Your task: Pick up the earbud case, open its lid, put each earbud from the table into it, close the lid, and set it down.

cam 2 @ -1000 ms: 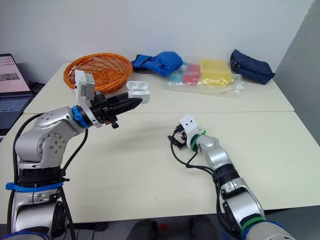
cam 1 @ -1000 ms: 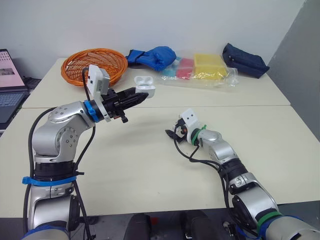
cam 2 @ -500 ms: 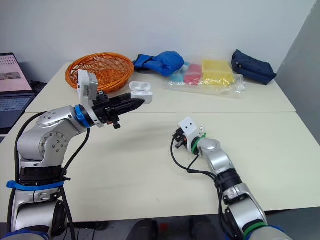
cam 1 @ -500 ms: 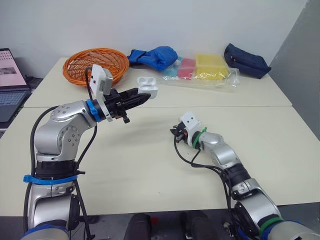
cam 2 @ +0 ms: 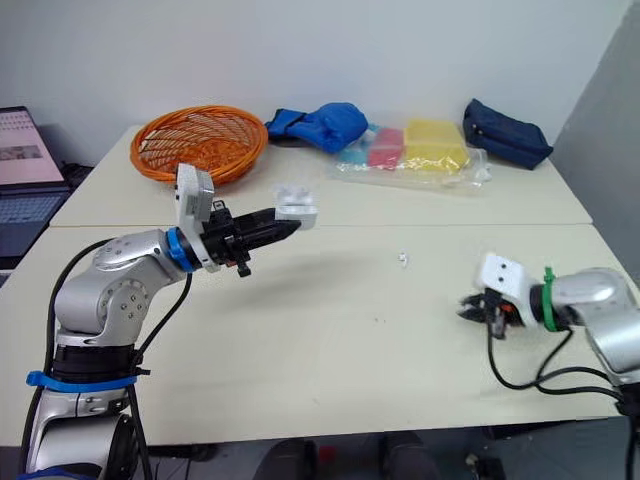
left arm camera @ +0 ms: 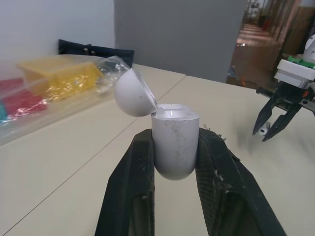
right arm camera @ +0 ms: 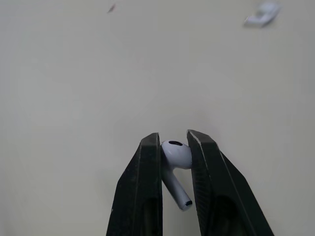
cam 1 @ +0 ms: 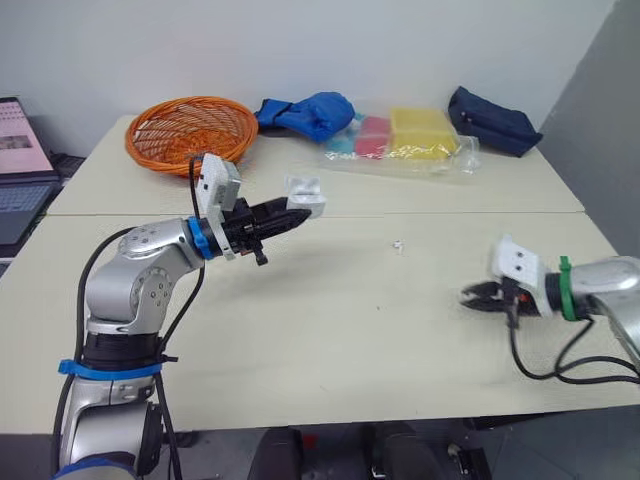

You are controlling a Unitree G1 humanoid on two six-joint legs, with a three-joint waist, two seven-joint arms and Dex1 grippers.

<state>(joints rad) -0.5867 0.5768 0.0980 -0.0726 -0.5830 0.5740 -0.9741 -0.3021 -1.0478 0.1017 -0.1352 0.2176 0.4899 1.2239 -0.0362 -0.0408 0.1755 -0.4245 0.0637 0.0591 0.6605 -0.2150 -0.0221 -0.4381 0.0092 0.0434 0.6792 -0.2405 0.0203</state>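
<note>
Right wrist view — my right gripper (right arm camera: 173, 139) is pinching one earbud (right arm camera: 176, 156), stem pointing back | my left gripper (cam 1: 290, 214) is holding the earbud case (cam 1: 305, 195), lid (left arm camera: 134, 92) open, centre-left of the left eye frame, well apart up-left of it | white speck (cam 1: 397, 244) between, probably the second earbud.

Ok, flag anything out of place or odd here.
Nothing damaged or spilled. One small white piece lies loose on the table, likely the second earbud. The left gripper holds the earbud case, lid open; the right gripper holds an earbud.

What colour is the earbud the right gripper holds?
White; the earbud shows best in the right wrist view.
</note>
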